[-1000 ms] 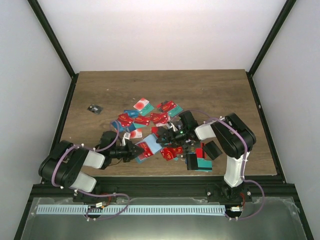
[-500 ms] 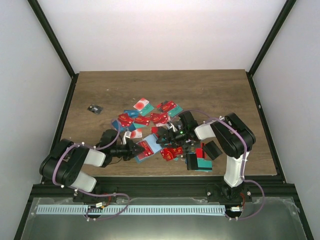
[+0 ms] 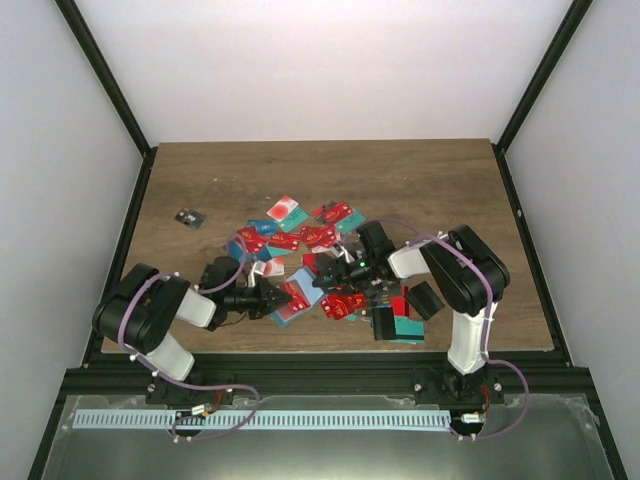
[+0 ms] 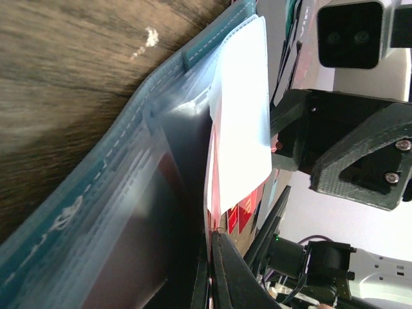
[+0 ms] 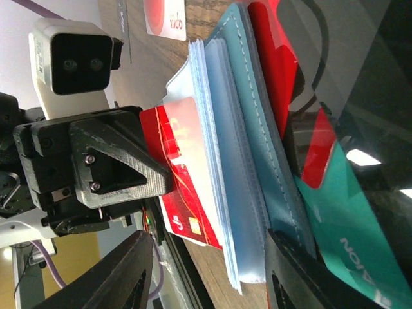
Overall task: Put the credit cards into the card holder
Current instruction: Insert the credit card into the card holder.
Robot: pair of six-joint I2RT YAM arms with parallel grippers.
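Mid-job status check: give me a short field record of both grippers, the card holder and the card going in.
left gripper: shut on a red card
red card: leading end under a clear sleeve, the rest outside
card holder: lying open on the table, sleeves fanned
right gripper: jaws apart, astride the card holder's edge; no firm grip visible
loose cards: scattered on the table beyond the card holder
step: insertion not yet finished
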